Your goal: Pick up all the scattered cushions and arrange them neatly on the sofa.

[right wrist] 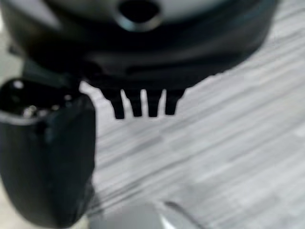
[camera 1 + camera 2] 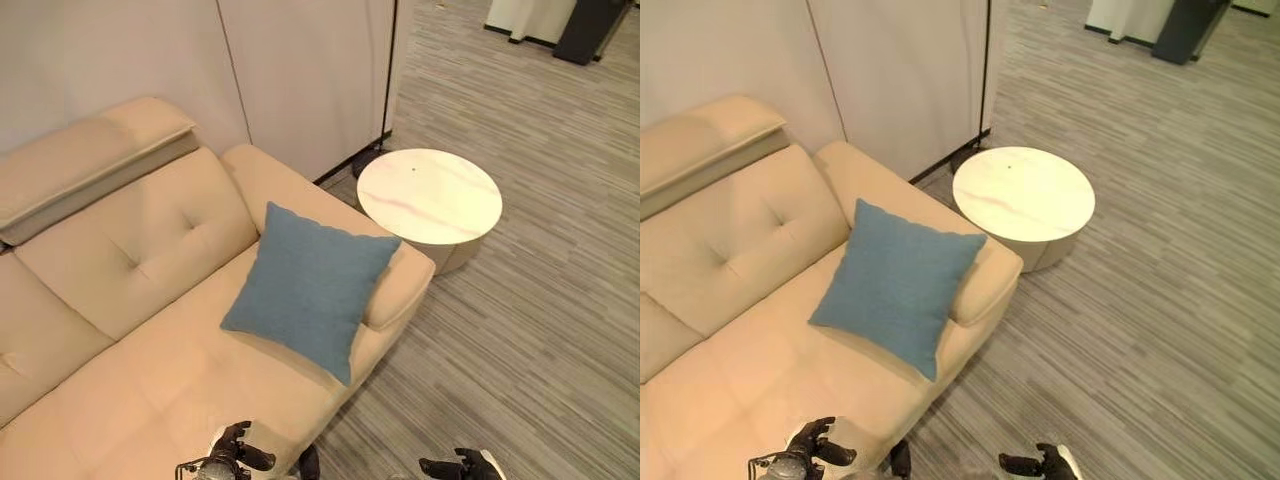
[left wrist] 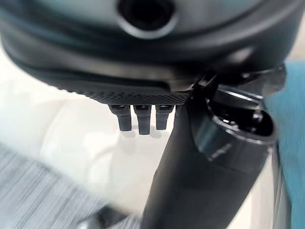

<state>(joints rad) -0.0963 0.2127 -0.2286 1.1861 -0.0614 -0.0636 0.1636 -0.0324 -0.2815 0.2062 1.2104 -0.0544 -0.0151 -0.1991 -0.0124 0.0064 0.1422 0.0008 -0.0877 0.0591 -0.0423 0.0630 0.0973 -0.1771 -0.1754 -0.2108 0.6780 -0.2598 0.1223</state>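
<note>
One blue square cushion (image 2: 310, 285) lies on the beige sofa (image 2: 140, 250), tilted, its upper corner resting against the right armrest (image 2: 400, 290). My left hand (image 2: 235, 455) hangs low over the sofa's front edge, apart from the cushion. In the left wrist view its fingers (image 3: 139, 119) point straight and hold nothing, and a strip of the blue cushion (image 3: 293, 109) shows beside the thumb. My right hand (image 2: 455, 466) is low over the striped carpet to the right of the sofa. Its fingers (image 1: 143, 107) are straight and empty in the right wrist view.
A round white marble side table (image 2: 430, 195) stands just past the armrest. A thin black pole (image 2: 390, 70) with a dark base rises behind it along the white wall panels (image 2: 300, 70). Grey striped carpet (image 2: 540, 300) spreads to the right.
</note>
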